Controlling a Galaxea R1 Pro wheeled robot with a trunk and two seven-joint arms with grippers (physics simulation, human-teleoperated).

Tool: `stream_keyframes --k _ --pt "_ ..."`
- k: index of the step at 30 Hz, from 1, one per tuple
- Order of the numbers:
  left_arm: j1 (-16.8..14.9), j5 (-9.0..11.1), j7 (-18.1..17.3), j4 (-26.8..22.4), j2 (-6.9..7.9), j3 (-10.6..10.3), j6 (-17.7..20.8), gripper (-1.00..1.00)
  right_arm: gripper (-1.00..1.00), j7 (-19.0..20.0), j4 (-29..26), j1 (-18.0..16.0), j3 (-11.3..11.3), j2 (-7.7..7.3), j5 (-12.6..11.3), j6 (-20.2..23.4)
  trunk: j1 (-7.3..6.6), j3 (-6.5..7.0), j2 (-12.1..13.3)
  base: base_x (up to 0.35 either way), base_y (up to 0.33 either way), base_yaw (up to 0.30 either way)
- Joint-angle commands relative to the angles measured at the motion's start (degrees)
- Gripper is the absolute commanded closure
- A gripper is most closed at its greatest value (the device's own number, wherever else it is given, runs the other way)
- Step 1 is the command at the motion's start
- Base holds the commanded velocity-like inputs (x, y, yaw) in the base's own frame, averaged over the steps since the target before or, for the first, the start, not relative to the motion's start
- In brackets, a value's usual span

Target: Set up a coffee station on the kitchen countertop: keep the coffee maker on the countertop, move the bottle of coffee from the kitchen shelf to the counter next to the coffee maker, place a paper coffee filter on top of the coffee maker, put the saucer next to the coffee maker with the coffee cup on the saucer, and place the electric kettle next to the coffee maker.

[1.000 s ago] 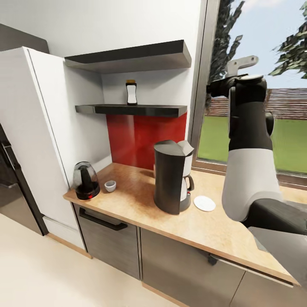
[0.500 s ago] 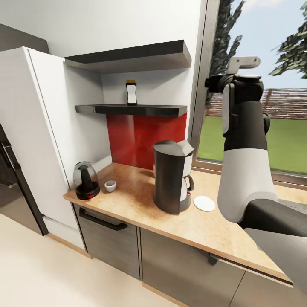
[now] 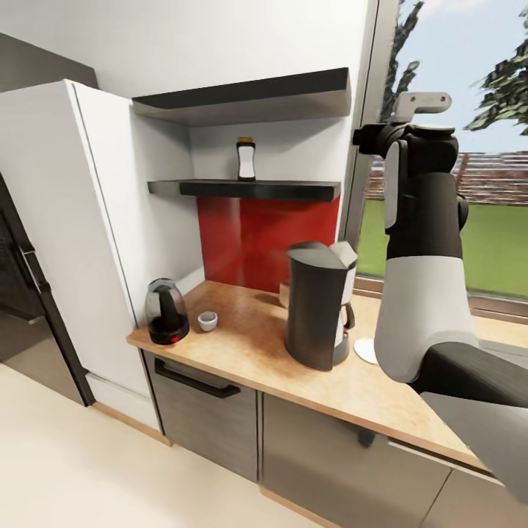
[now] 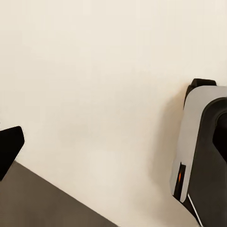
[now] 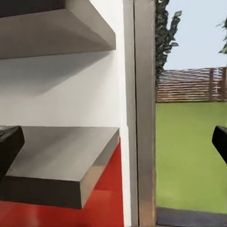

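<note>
The right arm is hanging raised at the right of the head view, above the counter, with the coffee maker mid-frame and the kettle and cup at lower left. The bottle is sitting upright on the lower shelf, upper middle; it's probably light, rigid and a bit slick, so I'd be squeezing the straight body below the cap. The right wrist view is showing that shelf's end by the window with dark fingertips spread wide and nothing between them, while the left wrist view is giving pale floor and both fingertips spread wide, so that gripper's open too.
</note>
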Motion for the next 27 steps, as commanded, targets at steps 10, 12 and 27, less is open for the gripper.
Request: stream_keyframes --k 10,12,27 --pt "-0.02 0.24 -0.01 0.18 -0.01 0.13 -0.19 -1.00 -1.00 -0.26 -0.28 -0.04 1.46 0.06 -0.98 0.19 0.03 -0.03 -0.04 0.092 0.301 0.000" --pt "-0.02 0.24 -0.01 0.17 -0.03 0.17 -0.18 -1.00 -1.00 -0.26 -0.29 -0.04 1.51 0.06 -1.10 0.19 0.03 -0.03 -0.04 0.148 0.296 0.000" --pt "-0.02 0.24 -0.01 0.14 -0.56 0.37 -0.18 -1.00 -1.00 -0.26 -0.36 -0.04 1.64 0.06 -1.18 0.19 0.03 -0.03 -0.04 0.227 0.260 0.000"
